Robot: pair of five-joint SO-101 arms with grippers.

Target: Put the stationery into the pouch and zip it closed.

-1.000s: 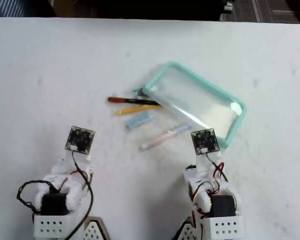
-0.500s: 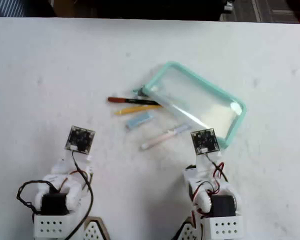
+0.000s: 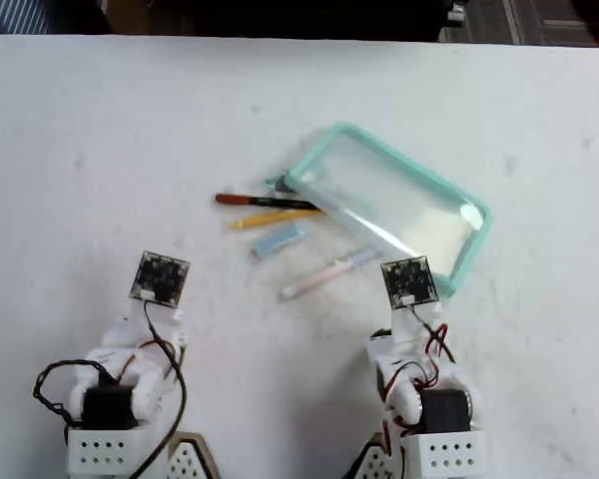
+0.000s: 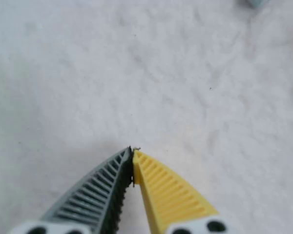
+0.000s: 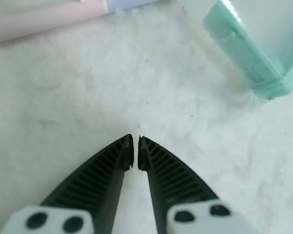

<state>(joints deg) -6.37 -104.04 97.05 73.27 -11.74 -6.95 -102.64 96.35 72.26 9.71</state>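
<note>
A clear pouch (image 3: 399,205) with a mint-green zip edge lies right of centre on the white table; its corner (image 5: 254,53) lies ahead of my right gripper. Beside its open side lie a dark red pen (image 3: 265,201), a yellow pencil (image 3: 275,217), a pale blue eraser (image 3: 279,239) and a pink highlighter (image 3: 327,272), (image 5: 49,19). My left gripper (image 4: 133,152) is shut over bare table near the front left. My right gripper (image 5: 135,140) is shut just short of the highlighter and the pouch corner. Both arms sit folded at the front edge (image 3: 160,279), (image 3: 409,284).
The white table (image 3: 130,130) stretches wide to the left and far side of the stationery. A dark strip (image 3: 280,15) runs past the far edge. Loose black cables (image 3: 55,384) hang at the left arm's base.
</note>
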